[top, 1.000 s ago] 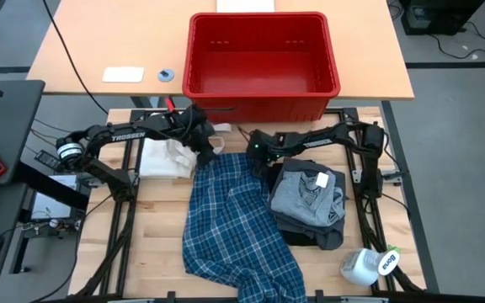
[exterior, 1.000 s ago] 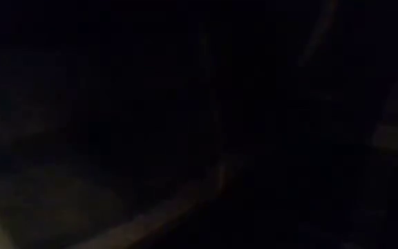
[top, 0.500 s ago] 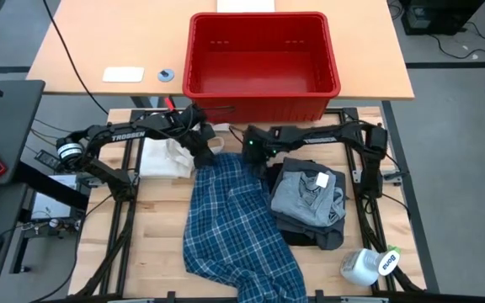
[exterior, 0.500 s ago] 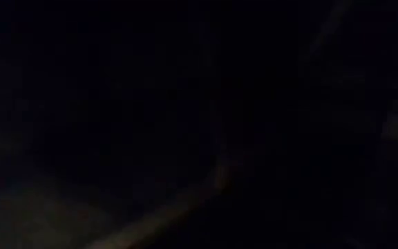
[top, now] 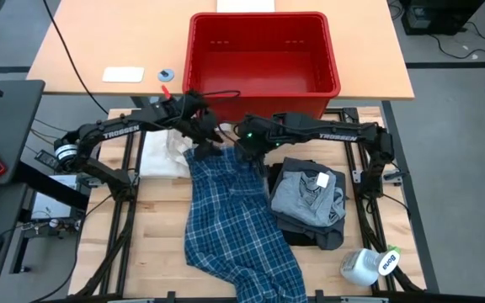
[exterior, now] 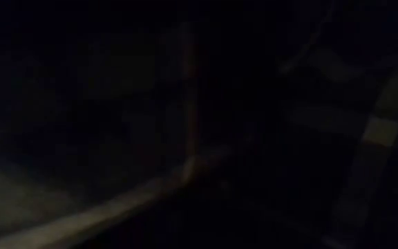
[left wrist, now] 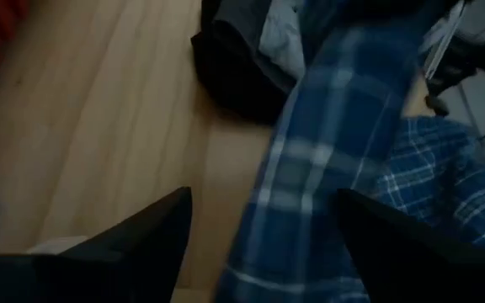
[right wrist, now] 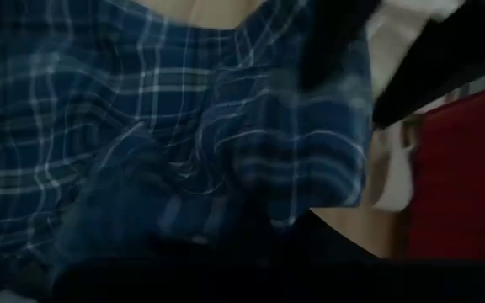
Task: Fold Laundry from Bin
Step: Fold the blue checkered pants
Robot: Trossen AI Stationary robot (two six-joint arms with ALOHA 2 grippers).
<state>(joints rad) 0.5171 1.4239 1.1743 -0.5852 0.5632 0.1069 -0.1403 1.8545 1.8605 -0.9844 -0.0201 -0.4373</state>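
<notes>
The blue-and-white plaid shirt point(top: 234, 227) lies lengthwise on the wooden table, its far end raised between my two grippers. My right gripper point(top: 244, 155) is shut on that end. My left gripper point(top: 206, 145) hovers at the shirt's far left corner with its fingers open. In the left wrist view a band of plaid point(left wrist: 327, 168) runs between them. The red bin point(top: 263, 63) stands past the far edge. A light grey garment point(top: 308, 195) rests on dark ones to the right. The low view is too dark to read. My left gripper has the plaid band between its open fingers, close to one finger point(left wrist: 377, 240) and clear of the other; whether it touches the cloth, I cannot tell. My right gripper holds bunched plaid cloth point(right wrist: 200, 210) at the shirt's far end, coming from above and slanting down. How many layers it holds is hidden by the bunching. That end is raised, and the rest of the shirt trails on the table.
A cream-white cloth point(top: 162, 156) lies at the far left of the wooden table. A white spray bottle point(top: 369, 265) lies at the near right corner. A white card point(top: 123, 75) and a small disc point(top: 166, 75) sit on the tan desk left of the bin.
My right gripper has risen well clear of the table and gone toward the far left, taking the shirt's far end up with it. That end's left corner has moved a little further left while the near end stayed put. My left gripper has risen a little at the far left corner.
</notes>
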